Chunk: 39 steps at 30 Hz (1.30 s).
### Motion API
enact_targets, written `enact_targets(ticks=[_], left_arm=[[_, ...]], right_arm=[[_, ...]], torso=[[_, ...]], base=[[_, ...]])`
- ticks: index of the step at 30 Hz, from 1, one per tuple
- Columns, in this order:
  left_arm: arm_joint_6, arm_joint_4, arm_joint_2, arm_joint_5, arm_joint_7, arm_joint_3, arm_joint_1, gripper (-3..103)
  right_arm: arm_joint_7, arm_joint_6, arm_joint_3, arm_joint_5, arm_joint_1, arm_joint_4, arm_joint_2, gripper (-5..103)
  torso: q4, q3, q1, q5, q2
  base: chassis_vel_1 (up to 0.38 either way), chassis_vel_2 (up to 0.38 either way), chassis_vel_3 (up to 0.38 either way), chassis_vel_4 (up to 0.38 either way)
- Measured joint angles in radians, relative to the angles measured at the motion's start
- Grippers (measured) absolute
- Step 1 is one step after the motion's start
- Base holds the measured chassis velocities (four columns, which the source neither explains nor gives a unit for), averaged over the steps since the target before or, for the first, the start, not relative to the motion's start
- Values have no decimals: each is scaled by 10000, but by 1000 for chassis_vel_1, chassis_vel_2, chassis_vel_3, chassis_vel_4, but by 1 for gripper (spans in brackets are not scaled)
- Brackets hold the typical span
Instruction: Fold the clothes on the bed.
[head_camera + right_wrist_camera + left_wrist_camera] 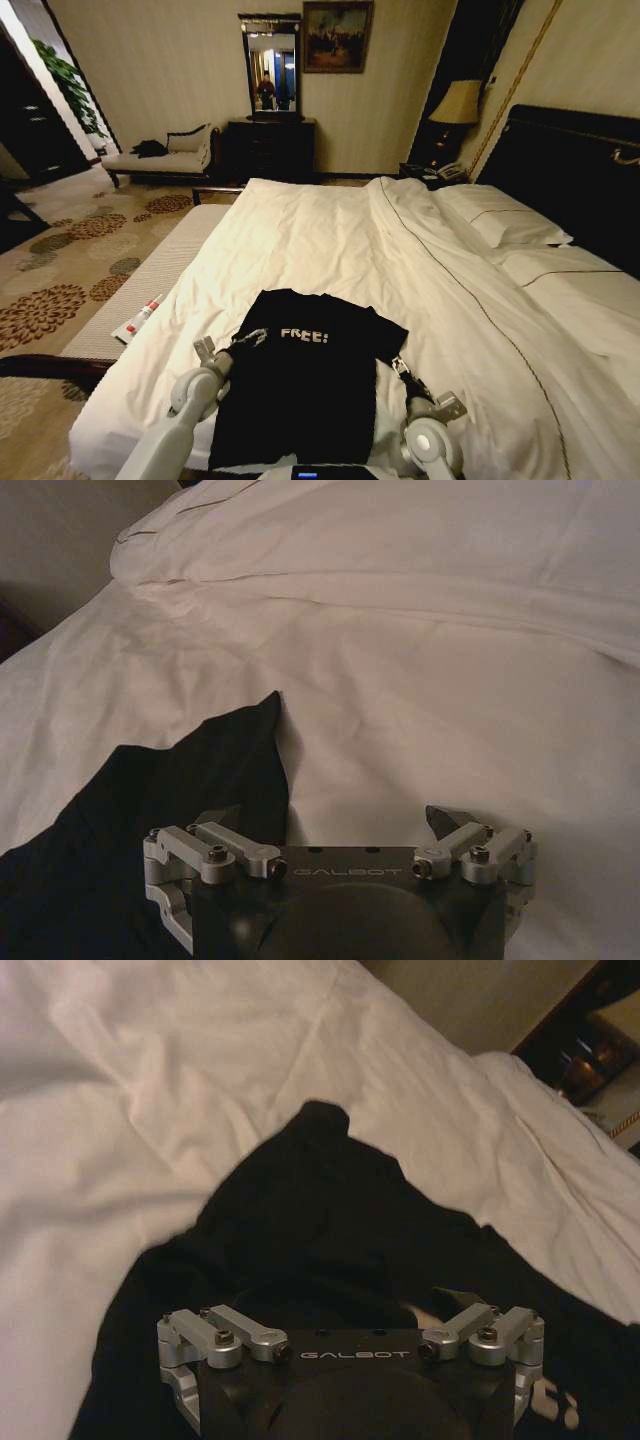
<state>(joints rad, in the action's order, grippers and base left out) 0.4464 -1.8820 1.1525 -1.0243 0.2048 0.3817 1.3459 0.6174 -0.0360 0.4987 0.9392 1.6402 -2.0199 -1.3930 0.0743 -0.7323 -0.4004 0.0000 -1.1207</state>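
1. Lettering: "GALBOT" reads on both gripper bodies in the wrist views. White "FREE!" across the chest of the black short-sleeved T-shirt (305, 385), with the top of the letters toward the far end of the bed.
2. Shirt lies flat on the near edge of the large white-duveted bed (330, 240); long axis runs from the robot outward, collar end farthest.
3. Left gripper (250, 340) at the shirt's left sleeve; left wrist view has black cloth under and ahead of the jaws. They are parted and hold no cloth.
4. Right gripper (335, 825) at the right sleeve, jaws spread wide: one fingertip over black cloth, the other over bare duvet, nothing clamped.
5. Beyond: white pillows (500, 215) against the tall dark headboard (575, 170).
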Motion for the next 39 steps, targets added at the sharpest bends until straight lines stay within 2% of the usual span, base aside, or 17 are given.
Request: enact_targets(ticks=[11, 17, 22, 28, 33, 39], left_arm=[[2, -476, -217, 246, -29, -69, 755, 100], [-30, -1126, -110, -377, 84, 684, 606, 100], [84, -292, -216, -608, 249, 1035, -242, 100], [333, 533, -116, -568, 280, 656, -1246, 100], [445, 1089, -58, -636, 390, 636, -1764, 100], [685, 1186, -173, -979, 424, 932, -1852, 100]], right_arm=[[10, 6, -100, -96, -32, 71, -95, 100], [20, 7, -122, -137, -23, 75, -120, 100], [38, 7, -178, -222, 42, 75, -130, 100], [74, 6, -229, -366, 205, 15, -190, 100], [78, 16, -159, -428, 354, -33, -192, 100], [114, 25, -124, -486, 428, -70, -198, 100]], torso=[[-1, 0, 0, -1, -1], [0, 0, 0, 0, -1], [0, -1, 0, -1, -1], [1, -1, 0, 0, 0], [1, -1, -1, -2, 0], [0, -1, 0, 0, 0]], base=[[0, 0, 0, 0], [0, 0, 0, 0], [0, 0, 0, 0], [0, 0, 0, 0], [0, 0, 0, 0], [0, 0, 0, 0]])
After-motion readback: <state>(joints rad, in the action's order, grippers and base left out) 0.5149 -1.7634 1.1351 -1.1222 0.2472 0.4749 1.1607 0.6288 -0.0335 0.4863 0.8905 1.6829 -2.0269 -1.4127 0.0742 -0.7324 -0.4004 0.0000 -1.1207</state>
